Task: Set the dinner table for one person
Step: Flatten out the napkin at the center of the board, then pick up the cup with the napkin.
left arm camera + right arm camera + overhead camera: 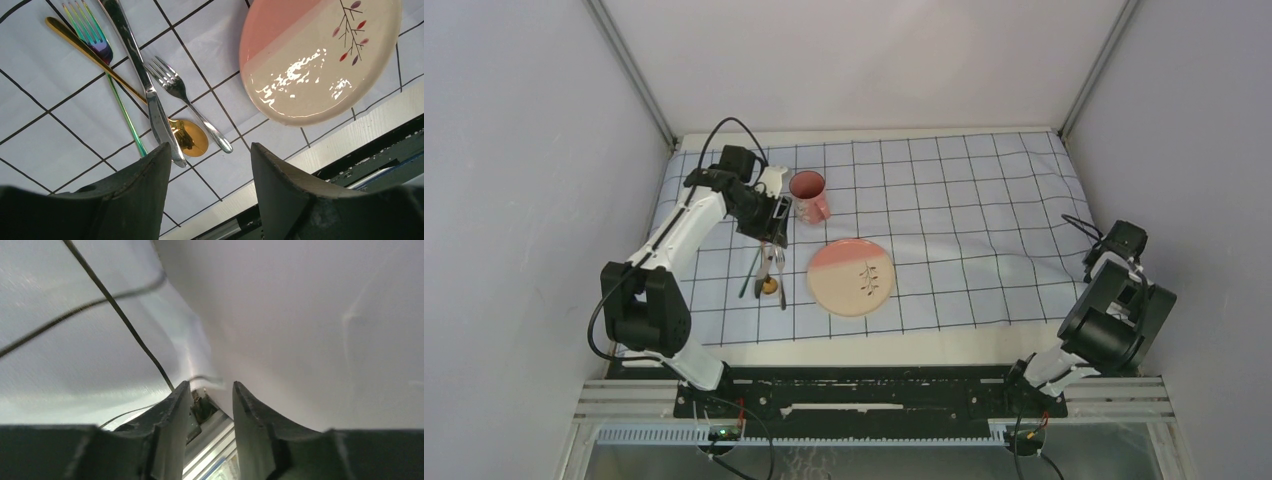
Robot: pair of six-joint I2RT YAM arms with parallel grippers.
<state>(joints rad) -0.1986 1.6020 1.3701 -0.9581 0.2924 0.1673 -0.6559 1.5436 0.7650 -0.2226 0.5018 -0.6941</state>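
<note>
- The dinner table (874, 352) was covered by a gridded cloth (964, 200) — only a bare strip could be seen along the near edge.
- The left gripper (210, 147) was held wide open and empty above crossed cutlery: a knife (135, 65), a silver fork (185, 97), a gold spoon (192, 137) and a rainbow fork (92, 37).
- A plate (315, 60) was laid just to their right, and a pink mug (809, 196) farther back.
- The right gripper (210, 386) was parted narrowly — nothing was gripped — beside the right wall.
</note>
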